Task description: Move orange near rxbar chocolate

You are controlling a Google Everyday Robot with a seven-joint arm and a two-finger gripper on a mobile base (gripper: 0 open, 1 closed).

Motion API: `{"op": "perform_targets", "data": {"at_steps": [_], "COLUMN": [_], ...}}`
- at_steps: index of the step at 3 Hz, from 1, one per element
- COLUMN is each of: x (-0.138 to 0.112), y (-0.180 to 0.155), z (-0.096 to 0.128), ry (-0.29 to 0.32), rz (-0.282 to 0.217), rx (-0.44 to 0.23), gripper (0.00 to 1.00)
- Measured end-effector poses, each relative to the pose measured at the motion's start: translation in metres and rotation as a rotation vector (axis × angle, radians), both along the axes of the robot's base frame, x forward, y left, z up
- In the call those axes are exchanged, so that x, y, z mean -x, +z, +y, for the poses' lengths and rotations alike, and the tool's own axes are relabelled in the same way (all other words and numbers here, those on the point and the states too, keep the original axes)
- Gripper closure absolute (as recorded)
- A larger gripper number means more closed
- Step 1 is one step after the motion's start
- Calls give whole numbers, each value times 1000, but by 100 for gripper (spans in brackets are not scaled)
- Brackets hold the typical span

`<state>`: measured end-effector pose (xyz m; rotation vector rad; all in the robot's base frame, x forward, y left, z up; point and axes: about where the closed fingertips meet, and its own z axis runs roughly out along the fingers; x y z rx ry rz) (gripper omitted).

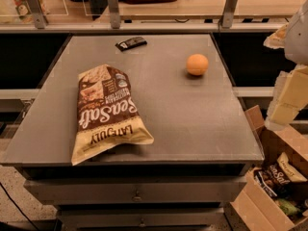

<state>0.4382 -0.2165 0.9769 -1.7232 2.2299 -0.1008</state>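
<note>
The orange (197, 64) is a small round fruit resting on the grey table (192, 119), at the far right part of its top. The rxbar chocolate (131, 43) is a small flat black bar lying near the far edge, left of the middle. The two are well apart. My gripper (285, 105) hangs at the right edge of the view, beyond the table's right side, lower and to the right of the orange, touching nothing on the table.
A large brown-and-cream chip bag (107, 110) lies on the left half of the table, toward the front. An open cardboard box (272, 182) with snack bags stands on the floor at the right. A railing with posts (113, 6) runs behind the table.
</note>
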Motion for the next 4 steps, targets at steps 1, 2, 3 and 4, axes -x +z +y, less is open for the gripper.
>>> {"op": "perform_targets", "data": {"at_steps": [1,2,3,4], "x": [-1,-26,-66,-110], "y": [1,-1,-8,-16], "z": [0,4,11,21], "ry": [-2,12,42,82], "rz": [-5,-48,-80,-102], "rx": [1,17,36,24], "gripper": [0,0,0,0]}}
